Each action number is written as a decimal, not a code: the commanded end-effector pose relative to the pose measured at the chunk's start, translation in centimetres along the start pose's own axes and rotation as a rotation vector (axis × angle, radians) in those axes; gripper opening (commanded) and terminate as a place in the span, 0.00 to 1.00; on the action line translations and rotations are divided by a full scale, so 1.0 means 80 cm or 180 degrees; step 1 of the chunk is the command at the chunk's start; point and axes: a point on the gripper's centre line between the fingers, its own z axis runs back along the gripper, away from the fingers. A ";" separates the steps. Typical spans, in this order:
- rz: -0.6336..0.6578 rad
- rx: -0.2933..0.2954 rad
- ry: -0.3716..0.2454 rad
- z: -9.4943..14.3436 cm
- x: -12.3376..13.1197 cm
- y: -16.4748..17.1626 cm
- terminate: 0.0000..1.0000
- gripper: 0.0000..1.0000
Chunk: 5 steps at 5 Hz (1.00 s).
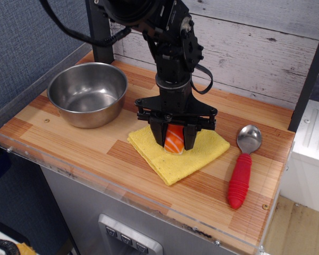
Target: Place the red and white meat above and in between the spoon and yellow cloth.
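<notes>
The red and white meat (174, 139) is an orange-red block with white stripes, standing on the yellow cloth (176, 153) near the middle of the wooden table. My gripper (175, 140) hangs straight down over the cloth, and its two black fingers are shut on the meat's sides. The spoon (243, 164), with a silver bowl and a ribbed red handle, lies to the right of the cloth, bowl pointing to the back.
A steel bowl (87, 94) stands at the back left of the table. A clear plastic rim (122, 187) runs along the table's front and left edges. A white plank wall (255, 48) and a black post (98, 32) stand behind.
</notes>
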 end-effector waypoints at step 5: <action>0.0050 -0.0396 -0.0512 0.055 0.062 -0.054 0.00 0.00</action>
